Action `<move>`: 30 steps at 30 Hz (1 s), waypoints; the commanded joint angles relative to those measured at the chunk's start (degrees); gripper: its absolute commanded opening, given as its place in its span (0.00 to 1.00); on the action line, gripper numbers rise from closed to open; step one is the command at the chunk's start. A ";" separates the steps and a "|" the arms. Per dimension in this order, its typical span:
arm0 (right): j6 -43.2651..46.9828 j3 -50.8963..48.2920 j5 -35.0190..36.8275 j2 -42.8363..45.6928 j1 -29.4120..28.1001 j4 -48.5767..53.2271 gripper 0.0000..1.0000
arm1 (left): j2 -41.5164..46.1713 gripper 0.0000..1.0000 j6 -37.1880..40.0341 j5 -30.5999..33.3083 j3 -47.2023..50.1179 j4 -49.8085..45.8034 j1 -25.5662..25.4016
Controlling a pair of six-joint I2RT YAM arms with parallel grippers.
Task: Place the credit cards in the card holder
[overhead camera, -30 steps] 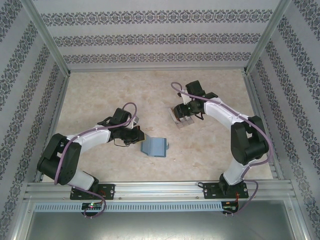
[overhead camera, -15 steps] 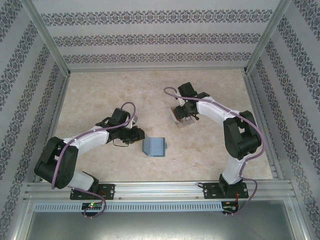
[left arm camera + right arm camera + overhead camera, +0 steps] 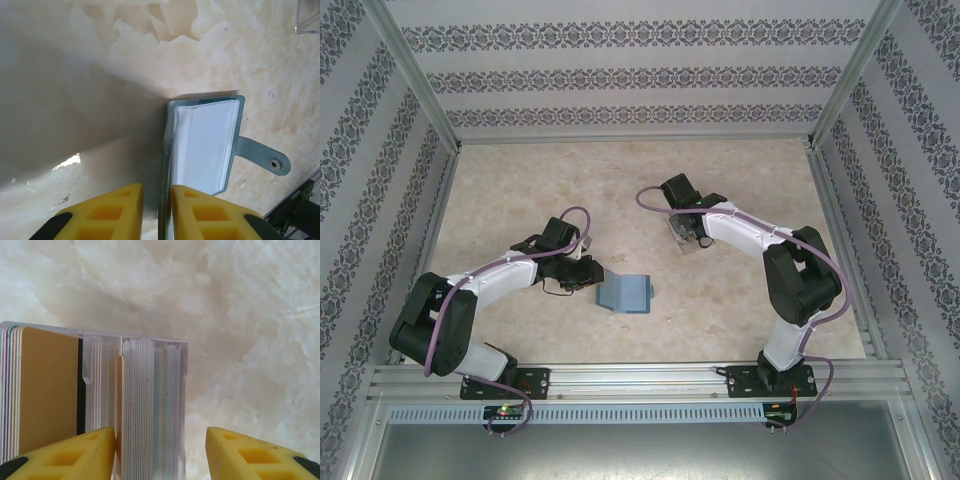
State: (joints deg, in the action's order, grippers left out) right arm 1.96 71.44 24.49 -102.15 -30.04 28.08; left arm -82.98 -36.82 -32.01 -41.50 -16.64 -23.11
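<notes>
From overhead, finds the card holder (image 3: 625,293) near the middle of the table (image 3: 520,190), with the left gripper (image 3: 588,277) low at its left edge. Up close on the left wrist, shows the holder open, white pocket (image 3: 205,150) facing up, one teal cover (image 3: 165,165) raised on edge and running down between the yellow fingers (image 3: 115,212), strap (image 3: 252,152) lying on the table to the right. Leaves only a narrow slot between those fingers, the cover's edge inside it nearer the right one; cannot tell whether pinched or merely enclosed. Farther back and to the right, well apart from the holder, puts the right gripper (image 3: 685,225) over a clear tray (image 3: 692,242). On the right wrist, shows the credit cards (image 3: 137,405) standing on edge in that tray in two packs, a tan-faced card (image 3: 47,390) fronting the left pack. Has the right fingers (image 3: 260,457) spread wide, straddling the right pack, gripping nothing.
</notes>
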 commanded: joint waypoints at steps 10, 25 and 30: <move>1.25 -1.05 1.24 3.02 -0.19 -1.41 0.17 | 0.42 0.21 2.19 3.35 -1.77 -3.38 0.70; -2.97 -0.79 -6.00 7.87 0.72 1.70 0.00 | 0.02 0.20 2.11 1.30 -1.12 -2.20 0.78; -6.76 -3.75 -3.29 16.89 0.22 2.01 0.00 | 0.27 0.36 2.45 -2.90 -0.65 -2.43 0.71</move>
State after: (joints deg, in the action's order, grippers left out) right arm -1.19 69.80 19.62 -90.96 -29.65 28.93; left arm -82.98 -35.81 -31.46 -41.60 -17.67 -23.11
